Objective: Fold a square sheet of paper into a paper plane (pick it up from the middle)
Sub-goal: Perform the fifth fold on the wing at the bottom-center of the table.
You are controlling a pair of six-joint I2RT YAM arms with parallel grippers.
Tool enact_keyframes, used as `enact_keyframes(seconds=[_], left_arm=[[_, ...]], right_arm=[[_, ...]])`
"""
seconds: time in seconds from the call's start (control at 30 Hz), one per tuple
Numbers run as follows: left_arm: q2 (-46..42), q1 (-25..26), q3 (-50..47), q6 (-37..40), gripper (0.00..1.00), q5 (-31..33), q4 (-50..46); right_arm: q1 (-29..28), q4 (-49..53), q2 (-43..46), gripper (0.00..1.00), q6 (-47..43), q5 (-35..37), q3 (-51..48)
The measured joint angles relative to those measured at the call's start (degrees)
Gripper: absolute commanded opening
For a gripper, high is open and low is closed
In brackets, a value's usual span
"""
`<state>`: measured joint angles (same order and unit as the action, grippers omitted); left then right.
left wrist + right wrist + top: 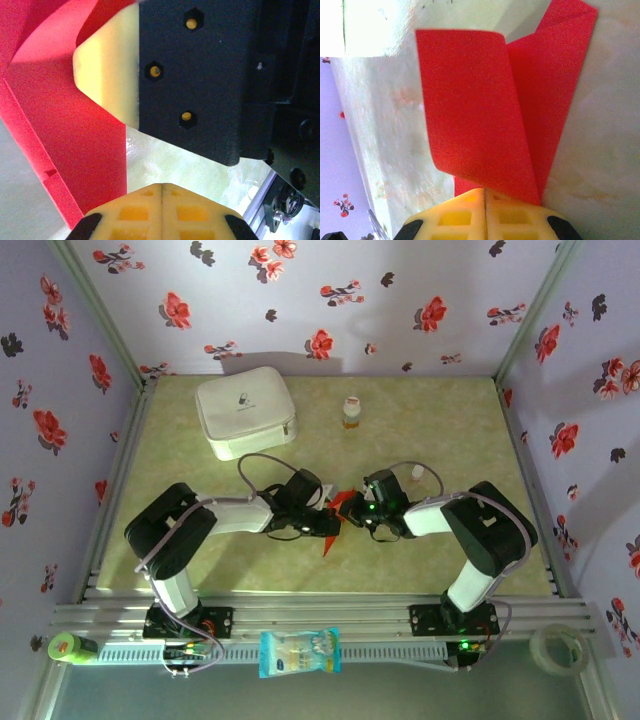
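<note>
The part-folded red paper (343,499) rests mid-table: light, limp and easily creased. The right gripper (485,195) pinches its folded edge from 3 o'clock. The left gripper (163,192), at 9 o'clock, is closed, possibly on nothing. Best gripped gently beside a crease.

In the middle of the counter (440,420) the two arms meet nose to nose, the left gripper (333,527) just left of the right gripper (354,516). The folded sheet of paper (344,499) sits between them, one end in the right one's jaws. Behind them, to the left, lies a zip case (245,412), with a small bottle (350,412) standing to its right. On the near rail a snack packet (299,652) lies between the arm bases, and a tape roll (557,648) lies far right.
</note>
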<state>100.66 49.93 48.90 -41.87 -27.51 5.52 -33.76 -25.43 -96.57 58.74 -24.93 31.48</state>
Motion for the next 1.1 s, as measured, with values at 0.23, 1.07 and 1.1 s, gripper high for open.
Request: enact_keyframes(seconds=[0.23,1.07,1.1], left_arm=[[0.0,0.3,-3.5,0.0,0.02,0.6,0.5],[-7.4,4.1,-11.5,-1.3,0.03,5.9,0.5],[-7.8,4.3,-11.7,-1.3,0.03,6.0,-0.1]], right_arm=[[0.0,0.0,-0.2,0.08,0.2,-0.1,0.1],[0.0,0.0,-0.3,0.08,0.2,-0.4,0.3],[0.0,0.0,-0.3,0.07,0.2,-0.4,0.3]])
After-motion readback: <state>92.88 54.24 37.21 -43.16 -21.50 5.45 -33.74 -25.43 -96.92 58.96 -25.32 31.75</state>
